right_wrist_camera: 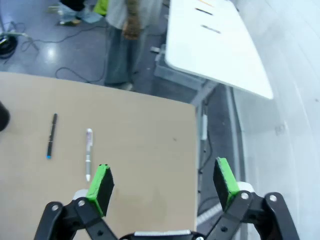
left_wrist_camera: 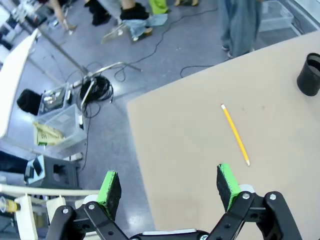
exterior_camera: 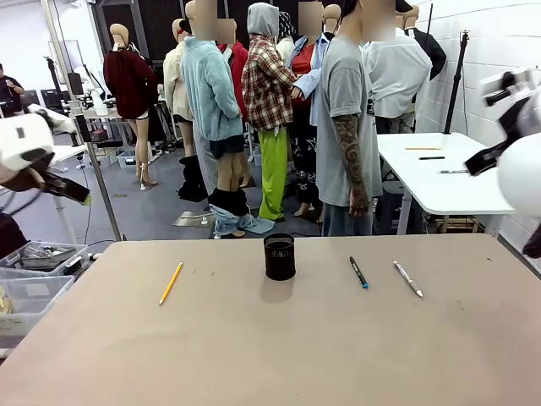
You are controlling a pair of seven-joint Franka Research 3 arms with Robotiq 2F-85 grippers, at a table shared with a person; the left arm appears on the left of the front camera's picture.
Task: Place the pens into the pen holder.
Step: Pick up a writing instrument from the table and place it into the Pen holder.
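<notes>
The black pen holder (exterior_camera: 280,256) stands upright at the middle of the tan table (exterior_camera: 270,347); it also sits at the right edge of the left wrist view (left_wrist_camera: 310,74). A yellow pencil (exterior_camera: 171,282) (left_wrist_camera: 235,134) lies to its left. To its right lie a dark pen with a blue tip (exterior_camera: 359,272) (right_wrist_camera: 51,135) and a silvery pen (exterior_camera: 407,278) (right_wrist_camera: 88,154). My left gripper (left_wrist_camera: 169,186) hangs open above the table's left edge, well clear of the pencil. My right gripper (right_wrist_camera: 162,185) hangs open high above the table's right end, beside the silvery pen.
A person (exterior_camera: 347,127) stands at the table's far edge with an arm hanging down. Clear plastic bins (exterior_camera: 34,279) (left_wrist_camera: 60,120) and cables sit on the floor off the left side. A white table (exterior_camera: 444,173) (right_wrist_camera: 215,45) with small items stands at the right.
</notes>
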